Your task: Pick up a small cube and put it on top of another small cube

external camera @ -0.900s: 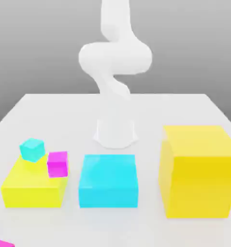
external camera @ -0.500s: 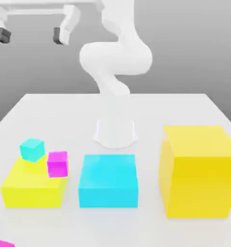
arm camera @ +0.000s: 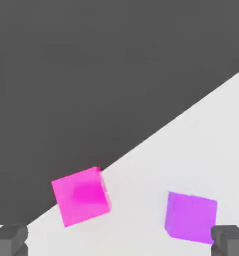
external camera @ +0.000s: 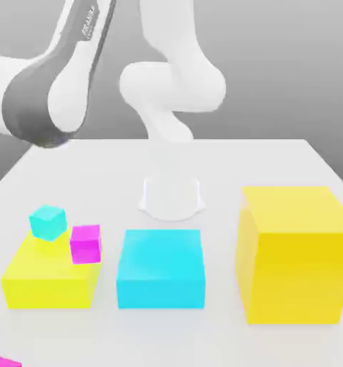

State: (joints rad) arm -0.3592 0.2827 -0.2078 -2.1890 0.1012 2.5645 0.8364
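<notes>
In the hand view a tiny violet-purple cube [arm camera: 190, 217] rests on the white table [arm camera: 211, 135], close to one dark fingertip [arm camera: 229, 240]. My gripper [arm camera: 119, 242] is open above the table, its fingers spread wide and holding nothing. A pinker magenta small cube [arm camera: 81, 196] lies near the table's edge, nearer the other fingertip [arm camera: 9, 240]. In the exterior view the tiny cyan cube [external camera: 47, 221] sits on a flat yellow block [external camera: 38, 283] at the exterior view's left. My arm [external camera: 52, 93] reaches over that side.
A magenta small cube [external camera: 85, 244] also sits on the flat yellow block. A large flat cyan block [external camera: 161, 267] stands in the middle and a big yellow block [external camera: 296, 252] at the exterior view's right. Another magenta cube [external camera: 2, 360] shows at the front left corner.
My arm has swung down toward the exterior view's left, and the gripper, high at the upper left half a second ago, has left that view. The blocks have not moved.
</notes>
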